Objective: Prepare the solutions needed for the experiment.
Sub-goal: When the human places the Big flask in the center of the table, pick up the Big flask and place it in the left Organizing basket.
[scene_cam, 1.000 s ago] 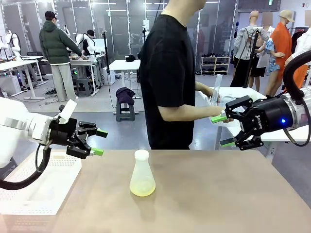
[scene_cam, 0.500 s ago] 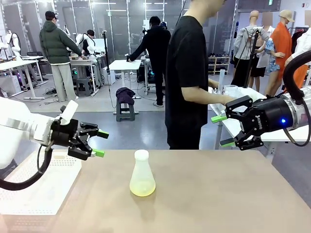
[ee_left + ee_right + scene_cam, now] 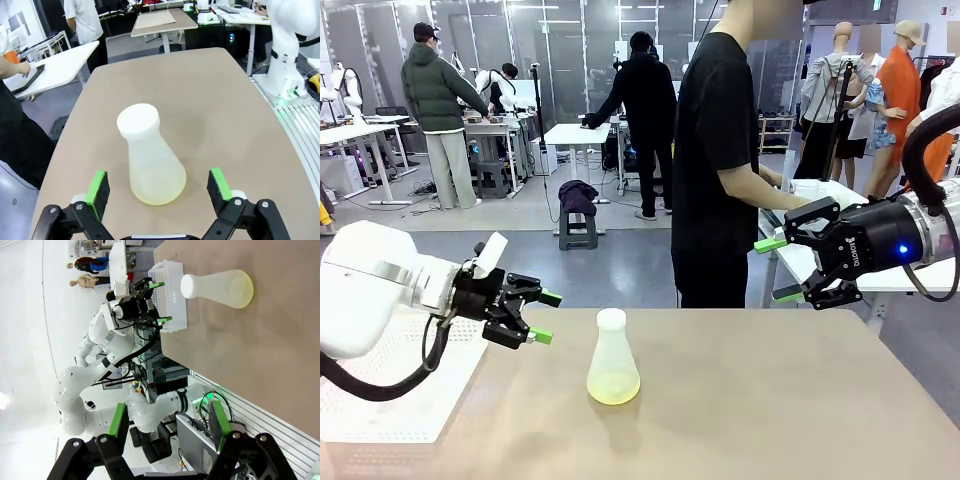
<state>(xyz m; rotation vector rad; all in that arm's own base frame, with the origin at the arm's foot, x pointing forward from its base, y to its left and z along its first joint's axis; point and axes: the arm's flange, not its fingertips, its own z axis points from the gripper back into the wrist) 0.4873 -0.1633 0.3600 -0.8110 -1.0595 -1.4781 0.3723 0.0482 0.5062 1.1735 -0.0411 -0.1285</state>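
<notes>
left gripper [image 3: 544, 317] jaws apart, lined up beside flask [image 3: 613, 360] for grasp | right gripper [image 3: 775, 270] apart, empty, waiting

The front view looks from the robot's side across the table [image 3: 770, 400] toward the person [image 3: 715, 170] at the far edge, taking in both arms. The left wrist view looks down along its own fingers [image 3: 98, 186] at the conical flask [image 3: 150, 160], close up. The right wrist view is rolled sideways and stands farther off. All 3 views share the flask and the tabletop around it.
</notes>
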